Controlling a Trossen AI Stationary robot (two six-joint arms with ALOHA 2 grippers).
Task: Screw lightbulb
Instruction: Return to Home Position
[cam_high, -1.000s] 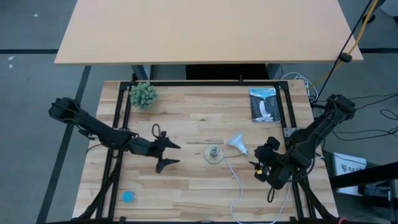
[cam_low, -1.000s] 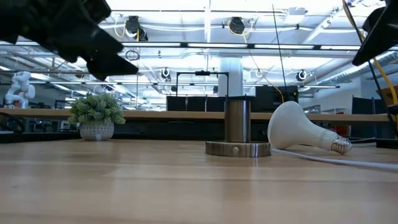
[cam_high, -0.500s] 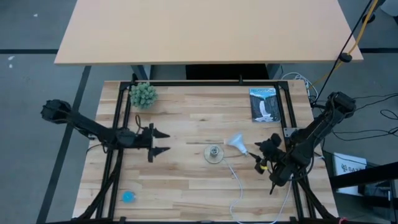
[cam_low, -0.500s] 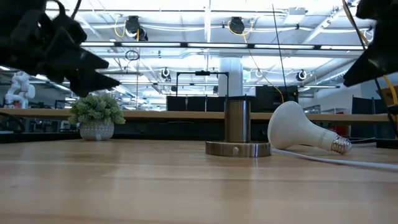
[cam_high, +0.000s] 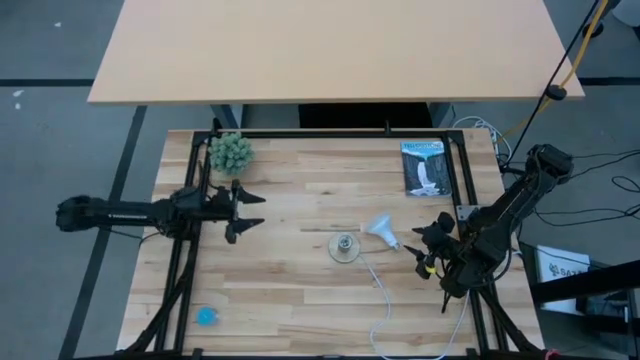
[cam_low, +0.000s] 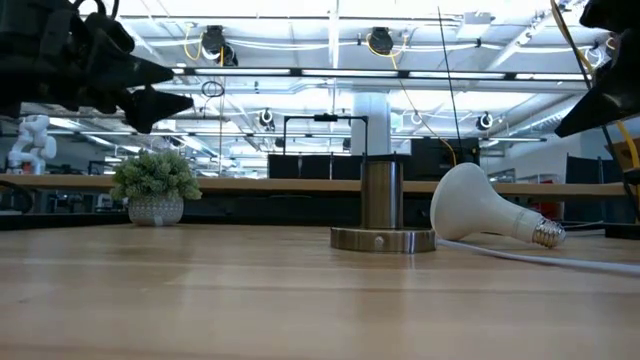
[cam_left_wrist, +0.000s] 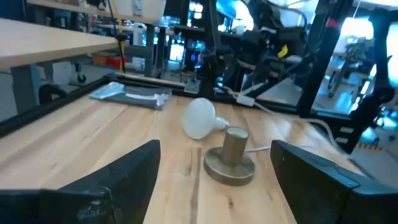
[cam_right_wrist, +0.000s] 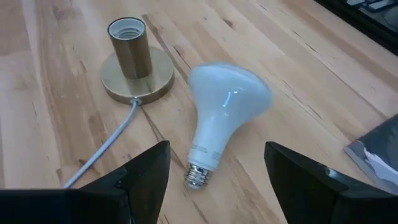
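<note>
Bulb loose on the table, both grippers spread and empty.

From above, the small white cone-shaped lightbulb with a grey screw base (cam_high: 378, 230) lies on its side on the pale wooden table (cam_high: 300, 280), just beside the round brass socket with a white cord (cam_high: 344, 246). The left gripper (cam_high: 258, 210) sits well apart from it and the right gripper (cam_high: 418, 248) near it, each wide open and holding nothing. At table level the dome faces the socket. Both wrist views show spread fingers and an empty socket mouth.

The left arm (cam_high: 130, 212) and right arm (cam_high: 510, 205) are slim and matte black, each with 2 tapered fingers (cam_right_wrist: 311, 180); the right end effector (cam_high: 422, 243) bears yellow marks.
</note>
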